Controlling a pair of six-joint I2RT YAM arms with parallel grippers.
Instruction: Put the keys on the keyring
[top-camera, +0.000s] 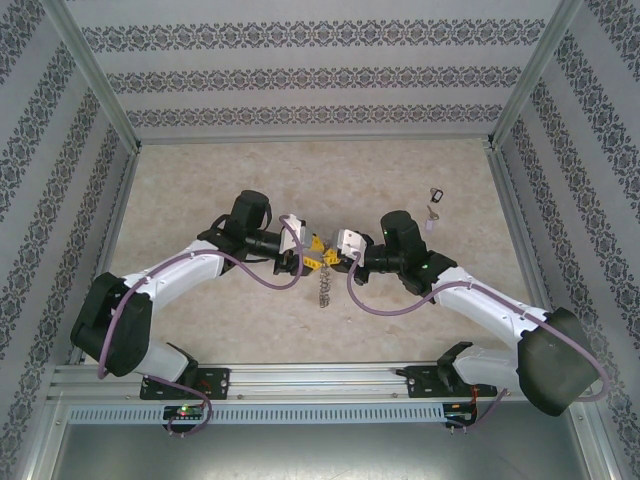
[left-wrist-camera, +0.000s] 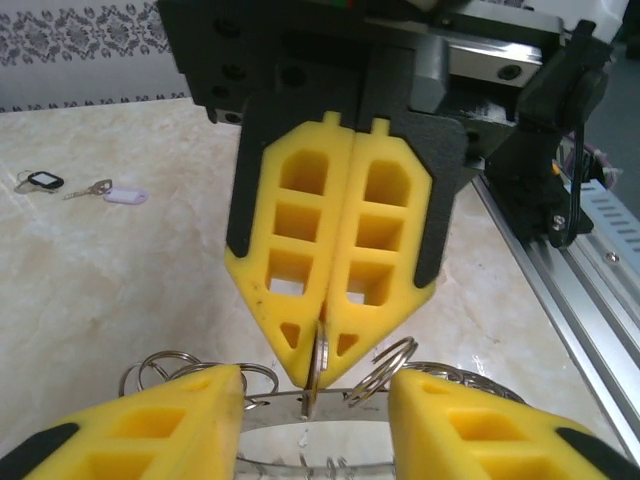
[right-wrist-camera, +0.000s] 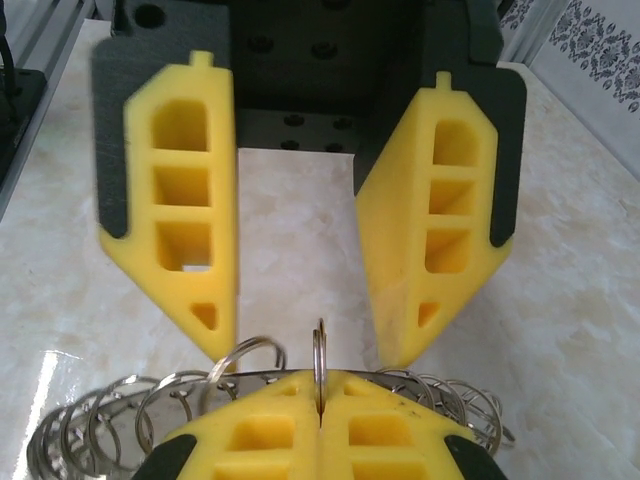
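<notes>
No legible text, label, brand, number or sign anywhere. Pale tag (left-wrist-camera: 125, 196) on a key (left-wrist-camera: 90, 188) lying on the counter (left-wrist-camera: 120, 290): too small to tell whether it carries any writing. Black fob (left-wrist-camera: 44, 181) beside it: the same.

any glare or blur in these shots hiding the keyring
right wrist: bright glare on the table at lower left, beside the keyring, whose coils stay readable; left wrist: far keys slightly soft; top external: even light, soft shadows, keyring tiny
</notes>
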